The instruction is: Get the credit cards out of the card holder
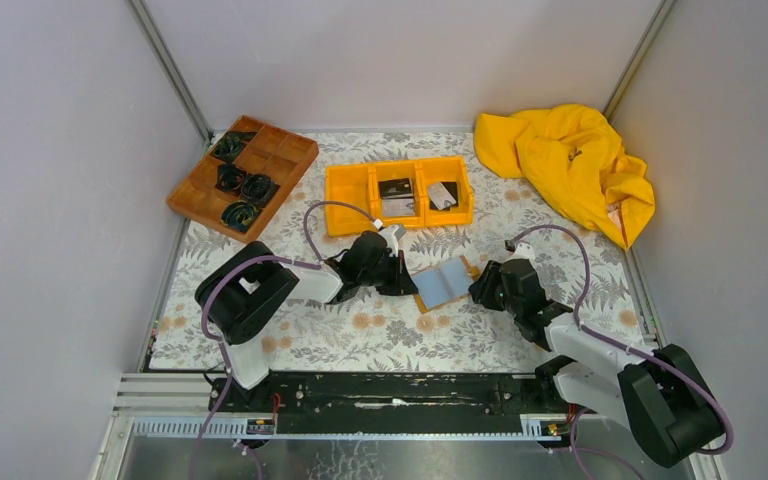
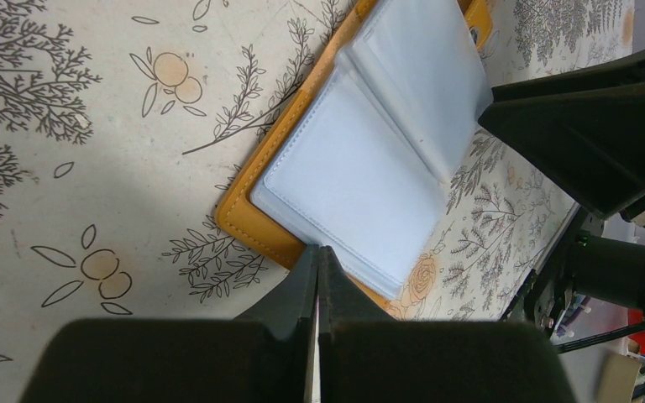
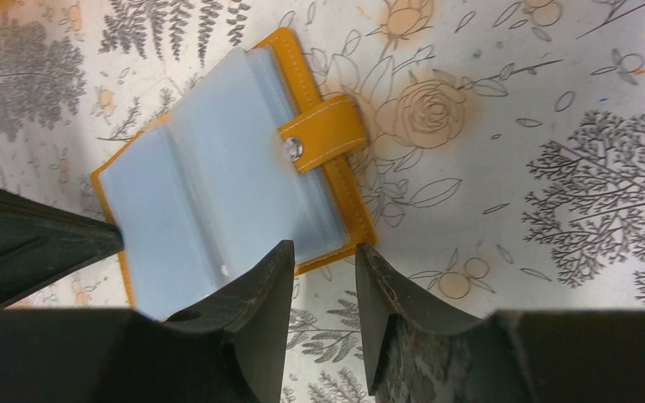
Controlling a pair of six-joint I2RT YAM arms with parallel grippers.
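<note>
Floral worktop (image 1: 360,332): open orange-tan folding card holder (image 1: 444,282), likely light, floppy, slick; grip its stiff edge. Left pincer (image 2: 317,250) together, right pincer (image 3: 325,246) apart.

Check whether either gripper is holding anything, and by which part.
No clear hold. The left gripper is shut with its tips on the card holder's orange edge; pressing or pinching, I cannot tell. The right gripper stands open over another edge.

Odds and ends on a flowered tablecloth (image 1: 380,335).
Far left, a brown wooden tray (image 1: 285,155) holds dark coiled bits (image 1: 258,188); mid-back sits an orange plastic bin (image 1: 345,200); a yellow cloth (image 1: 570,165) lies crumpled far right.
</note>
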